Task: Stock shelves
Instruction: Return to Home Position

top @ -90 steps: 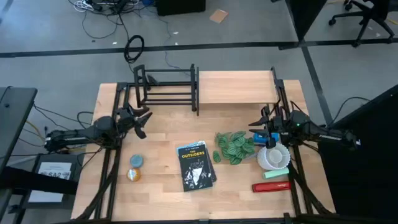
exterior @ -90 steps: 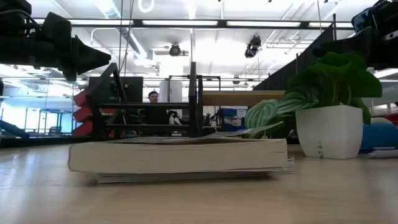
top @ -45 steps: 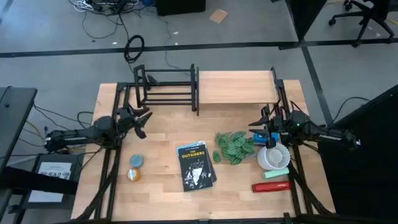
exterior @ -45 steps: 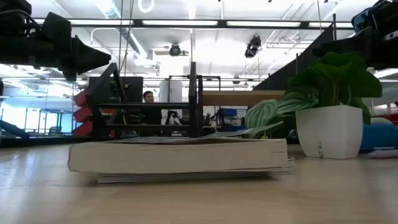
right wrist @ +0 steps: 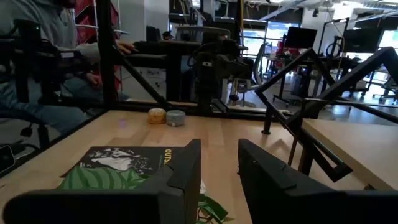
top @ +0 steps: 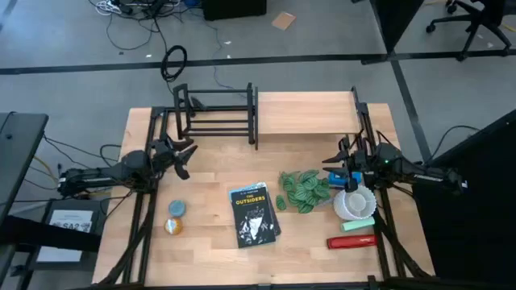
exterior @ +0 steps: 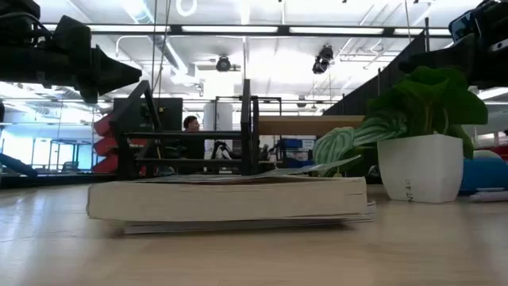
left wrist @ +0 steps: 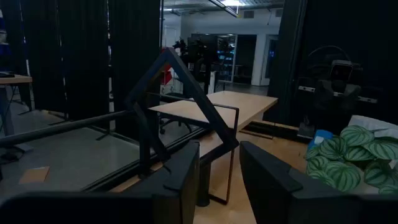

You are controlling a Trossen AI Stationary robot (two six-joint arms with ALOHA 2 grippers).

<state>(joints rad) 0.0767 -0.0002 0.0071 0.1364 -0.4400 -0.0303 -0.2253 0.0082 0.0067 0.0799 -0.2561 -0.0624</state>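
Nothing on the table [top: 211,179] has shifted since the earlier frames: black book [top: 254,213] near the front edge, left gripper [top: 182,155] and right gripper [top: 342,153] at the side edges, fingers apart, shelves [top: 305,113] unstocked along the far edge; a low right-arm swing could topple the adjoining flower pot [top: 353,203].

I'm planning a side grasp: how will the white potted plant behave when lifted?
Probably top-heavy: leaves spread well past one side of the pot, so it may tip that way. Smooth tapering walls could slip.
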